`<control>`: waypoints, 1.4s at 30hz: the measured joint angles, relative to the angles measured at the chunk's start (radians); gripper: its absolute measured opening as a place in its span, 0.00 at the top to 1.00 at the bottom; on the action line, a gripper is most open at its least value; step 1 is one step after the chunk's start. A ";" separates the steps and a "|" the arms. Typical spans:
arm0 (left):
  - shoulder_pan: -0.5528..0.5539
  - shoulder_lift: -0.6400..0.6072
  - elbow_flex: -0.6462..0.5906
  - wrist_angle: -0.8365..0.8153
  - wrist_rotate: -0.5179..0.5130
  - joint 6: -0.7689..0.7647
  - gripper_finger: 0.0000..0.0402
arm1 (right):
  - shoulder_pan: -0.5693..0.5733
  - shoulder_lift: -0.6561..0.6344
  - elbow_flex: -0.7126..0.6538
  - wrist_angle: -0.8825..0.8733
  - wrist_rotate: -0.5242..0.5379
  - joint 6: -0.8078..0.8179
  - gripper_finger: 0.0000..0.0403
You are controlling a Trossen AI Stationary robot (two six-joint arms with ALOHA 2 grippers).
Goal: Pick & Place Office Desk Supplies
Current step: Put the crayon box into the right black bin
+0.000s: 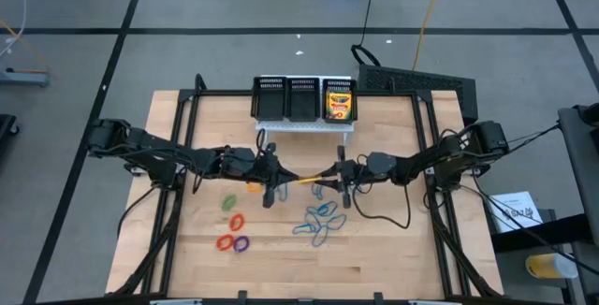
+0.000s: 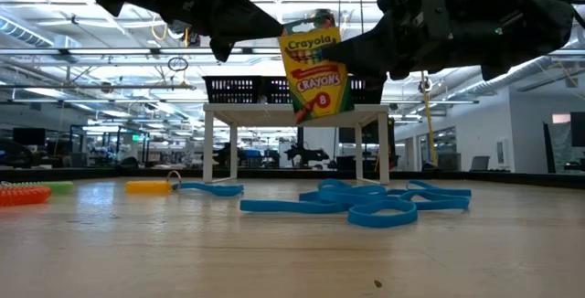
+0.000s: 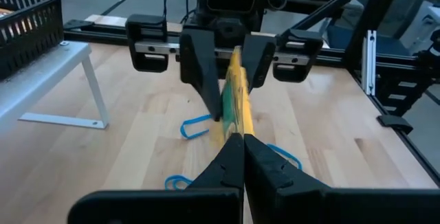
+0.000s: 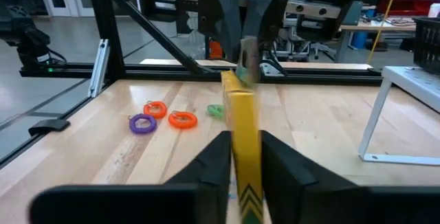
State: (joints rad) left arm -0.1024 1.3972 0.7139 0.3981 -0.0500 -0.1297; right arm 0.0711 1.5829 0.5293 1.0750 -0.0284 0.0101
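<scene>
Yellow-and-green cardboard crayon box (image 2: pixel 315 65) hangs above the wooden table (image 1: pixel 393 258), over the blue oval loops (image 2: pixel 366 202); I see my left tool (image 1: pixel 281 181) and right tool (image 1: pixel 329 179) both clamped on it.

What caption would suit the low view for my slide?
Both hands, left and right, hold one crayon box in the air above blue loops on the table.
</scene>
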 joint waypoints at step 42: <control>0.022 -0.470 -0.070 -0.460 -0.219 0.020 0.46 | -0.073 -0.461 -0.295 -0.001 0.001 -0.022 0.94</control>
State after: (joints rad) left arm -0.0807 0.9275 0.6438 -0.0617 -0.2693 -0.1093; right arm -0.0014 1.1215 0.2348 1.0736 -0.0273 -0.0121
